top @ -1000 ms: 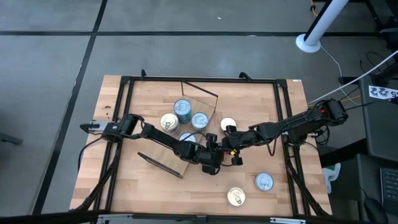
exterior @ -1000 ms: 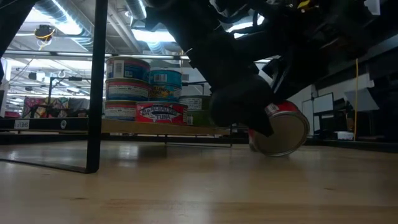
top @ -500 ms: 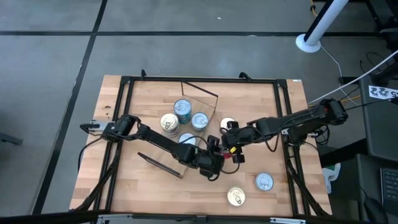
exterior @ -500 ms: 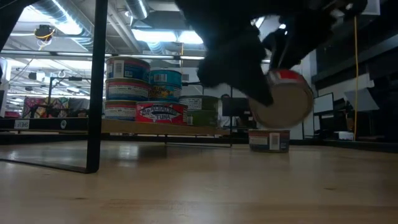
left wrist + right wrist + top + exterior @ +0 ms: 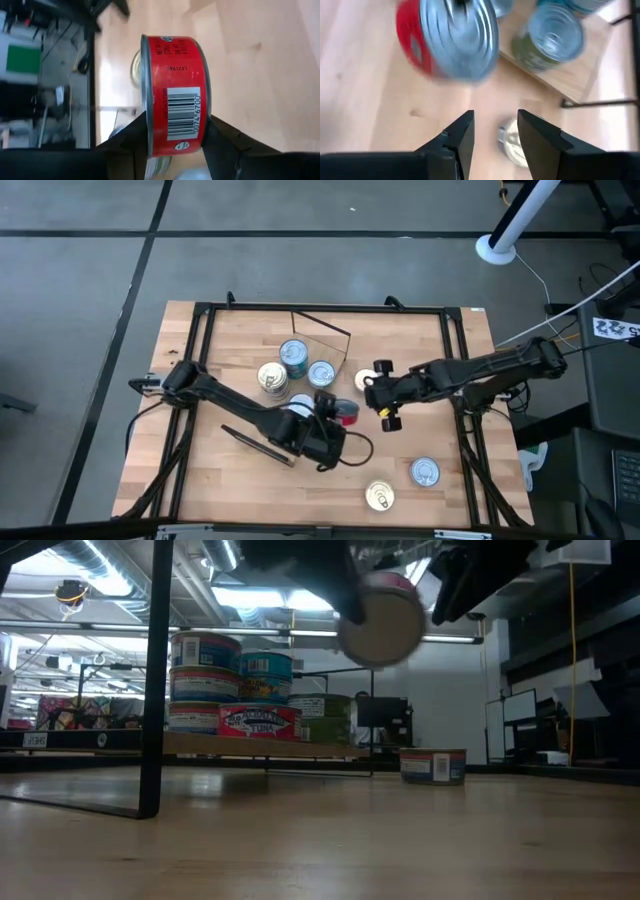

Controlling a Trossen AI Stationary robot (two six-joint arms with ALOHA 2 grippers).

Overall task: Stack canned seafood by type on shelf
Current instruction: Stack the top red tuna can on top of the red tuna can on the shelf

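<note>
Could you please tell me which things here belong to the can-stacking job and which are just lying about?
Job:
- red can in left tool
- shelf with stacked cans
- loose cans on table
- right tool, open, empty

Lying about:
- white pole
- cables

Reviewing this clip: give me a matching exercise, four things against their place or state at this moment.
Things:
1. red can
2. left gripper
3. right gripper
4. gold-lidded can

States:
A. open, holding nothing
B. lifted off the table, tipped on its side
C. alone on the tabletop near the front edge
D. shut on the red can

Pairs: 1-B, 2-D, 3-A, 4-C
</note>
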